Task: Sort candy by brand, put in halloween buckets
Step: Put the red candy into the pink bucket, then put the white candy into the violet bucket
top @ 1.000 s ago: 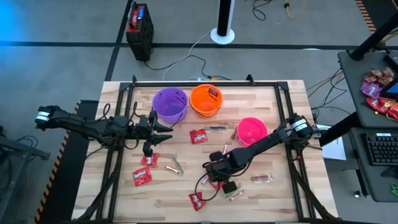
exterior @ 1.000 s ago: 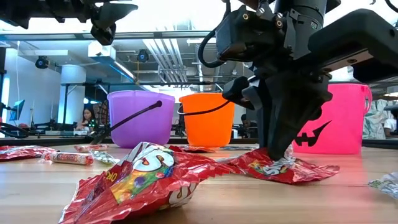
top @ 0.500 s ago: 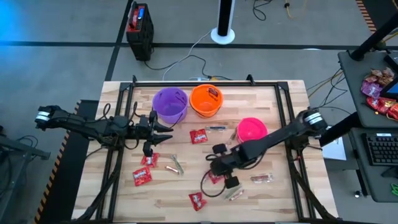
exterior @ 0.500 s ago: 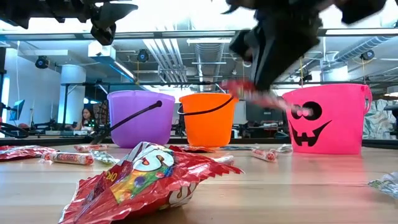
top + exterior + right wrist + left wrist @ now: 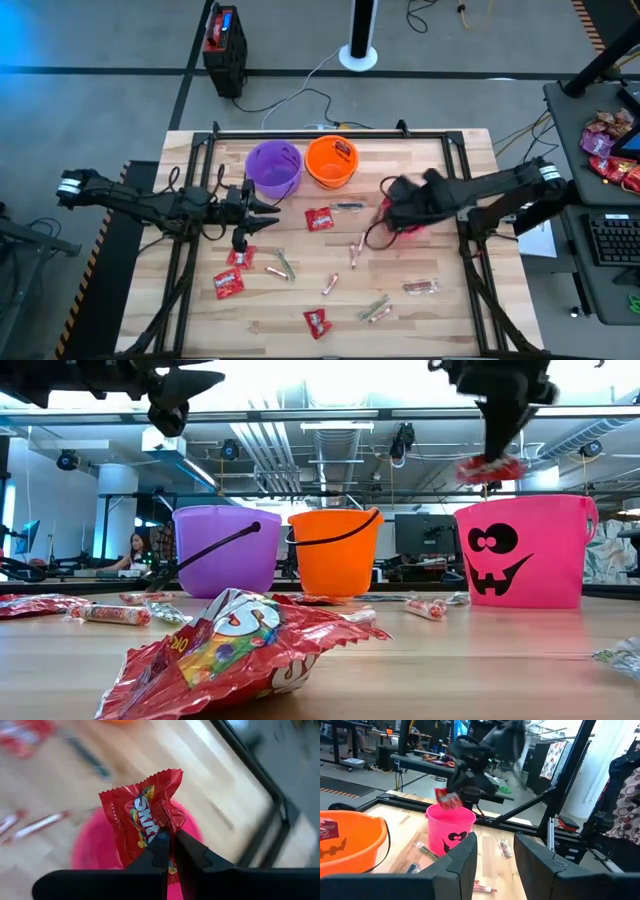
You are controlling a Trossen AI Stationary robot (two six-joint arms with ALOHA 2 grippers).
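My right gripper (image 5: pixel 405 212) hangs over the bright pink bucket (image 5: pixel 525 550), shut on a red square candy packet (image 5: pixel 145 820). That packet also shows in the low view (image 5: pixel 488 467) and the left wrist view (image 5: pixel 447 797). The arm hides most of the pink bucket in the high view. The purple bucket (image 5: pixel 273 167) and orange bucket (image 5: pixel 331 162) stand on the table's far side. My left gripper (image 5: pixel 265 207) waits open above the table, beside the purple bucket. Red packets (image 5: pixel 319 219), thin sticks (image 5: pixel 330 284) and other sweets lie scattered on the table. My right gripper pinches the red packet between its two fingers at a crumpled fold of wrapper (image 5: pixel 169 818) near one edge. The fingers (image 5: pixel 500 430) come from above, pointing down. The packet is lifted clear and sits roughly level under the fingers, above the pink bucket's opening (image 5: pixel 451 811).
More red packets lie toward the table's near left (image 5: pixel 228 284) and near middle (image 5: pixel 317 322), one close in the low view (image 5: pixel 230 650). A black frame rail (image 5: pixel 330 133) edges the wooden table. A black and red device (image 5: pixel 223 45) stands on the floor beyond it.
My right gripper has risen from the table's near middle with the red packet in its fingers. It has swung toward the far right until it hangs over the pink bucket. The packet, which lay on the wood, is now lifted clear.
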